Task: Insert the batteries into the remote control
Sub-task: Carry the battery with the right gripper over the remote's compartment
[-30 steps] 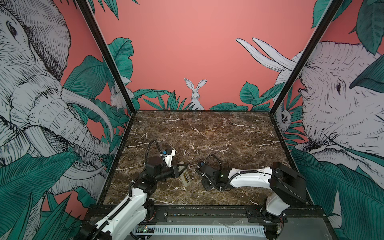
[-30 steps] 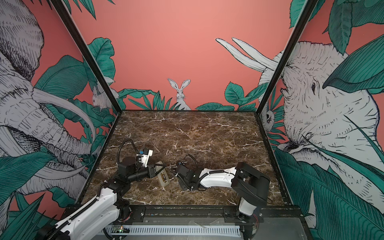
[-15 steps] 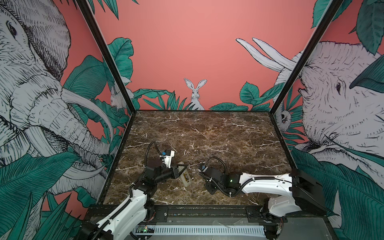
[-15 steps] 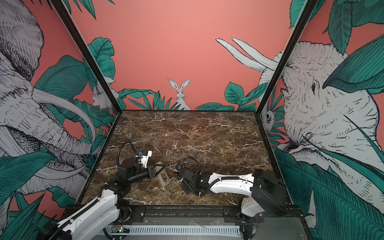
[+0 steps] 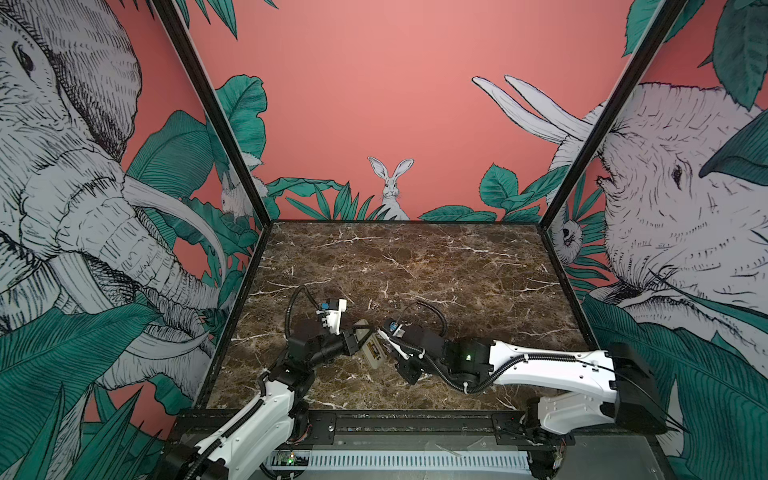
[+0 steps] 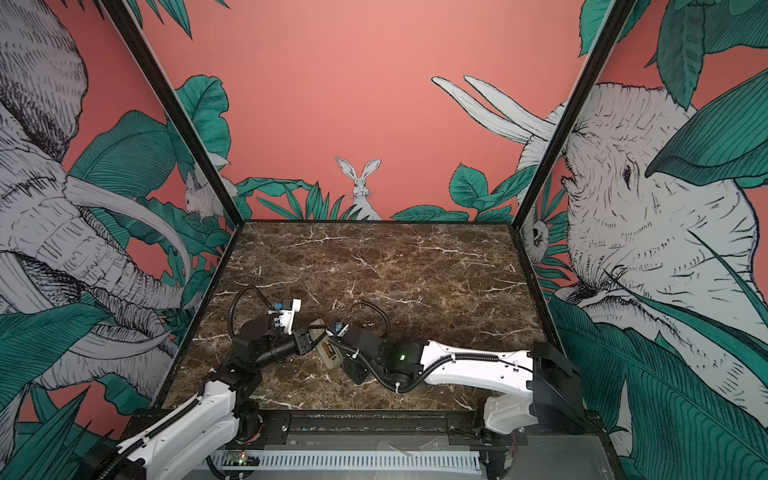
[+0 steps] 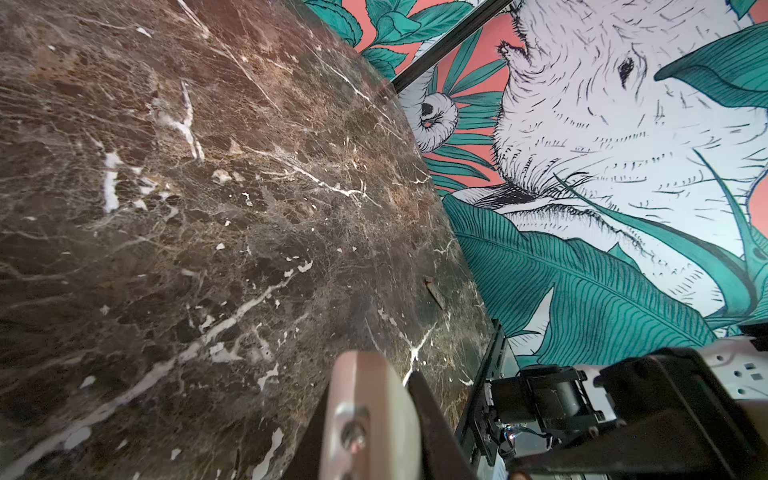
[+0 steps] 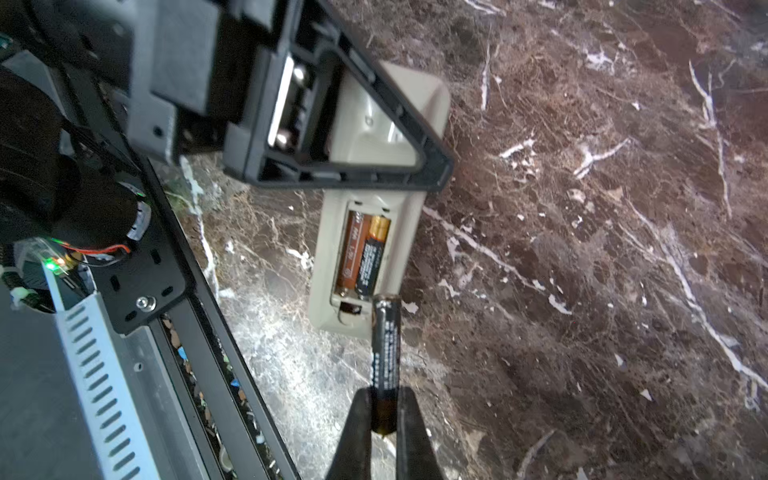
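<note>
Remote control (image 8: 403,232) clamped by left gripper (image 5: 360,336), battery (image 8: 384,353) pinched by right gripper (image 8: 384,409), brown marble tabletop (image 5: 415,266), jungle-mural walls (image 5: 374,83).

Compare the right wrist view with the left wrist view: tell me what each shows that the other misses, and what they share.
Right wrist only: the open battery bay with a seated battery lying in it, and the right gripper shut on a second battery, its tip near the bay's end. Left wrist only: the elephant wall past the table's edge. Both: the remote, clamped in the left gripper, and the marble table.
</note>
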`<action>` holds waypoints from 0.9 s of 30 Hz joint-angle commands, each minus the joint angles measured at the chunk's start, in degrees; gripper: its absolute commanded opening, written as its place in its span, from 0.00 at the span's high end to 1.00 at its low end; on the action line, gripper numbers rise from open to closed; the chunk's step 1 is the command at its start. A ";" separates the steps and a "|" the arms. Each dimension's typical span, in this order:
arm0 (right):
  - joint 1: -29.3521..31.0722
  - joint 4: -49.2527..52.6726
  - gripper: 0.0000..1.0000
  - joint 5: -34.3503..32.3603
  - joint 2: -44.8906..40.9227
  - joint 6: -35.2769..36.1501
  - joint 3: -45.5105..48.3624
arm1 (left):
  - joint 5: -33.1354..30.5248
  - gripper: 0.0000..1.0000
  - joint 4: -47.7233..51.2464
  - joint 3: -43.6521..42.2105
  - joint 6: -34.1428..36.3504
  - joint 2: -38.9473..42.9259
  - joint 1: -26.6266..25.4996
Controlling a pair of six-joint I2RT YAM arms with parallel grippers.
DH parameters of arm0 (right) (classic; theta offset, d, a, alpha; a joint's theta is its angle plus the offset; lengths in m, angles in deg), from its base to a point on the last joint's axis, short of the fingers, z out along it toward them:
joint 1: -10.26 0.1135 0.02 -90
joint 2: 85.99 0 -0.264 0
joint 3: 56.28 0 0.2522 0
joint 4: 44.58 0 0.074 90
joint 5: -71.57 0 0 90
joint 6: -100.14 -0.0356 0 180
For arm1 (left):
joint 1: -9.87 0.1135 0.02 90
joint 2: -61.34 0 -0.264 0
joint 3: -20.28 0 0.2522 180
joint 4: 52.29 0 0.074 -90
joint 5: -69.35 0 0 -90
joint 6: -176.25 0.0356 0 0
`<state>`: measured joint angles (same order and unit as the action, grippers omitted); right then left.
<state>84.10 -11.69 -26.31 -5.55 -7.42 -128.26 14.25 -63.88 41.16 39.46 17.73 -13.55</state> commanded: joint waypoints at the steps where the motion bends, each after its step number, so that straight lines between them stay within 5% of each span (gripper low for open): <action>1: 0.34 4.29 1.00 0.91 2.64 1.87 -3.93 | 0.09 1.00 -5.51 -0.88 -2.36 0.10 0.23; 27: -1.50 7.07 1.00 2.42 13.84 0.78 -11.84 | 0.18 1.00 -5.65 -1.57 -3.23 1.04 0.03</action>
<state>83.30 -5.24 -23.86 7.18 -6.11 -138.57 14.12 -67.33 40.20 36.56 18.17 -13.55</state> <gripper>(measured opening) 0.086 0.243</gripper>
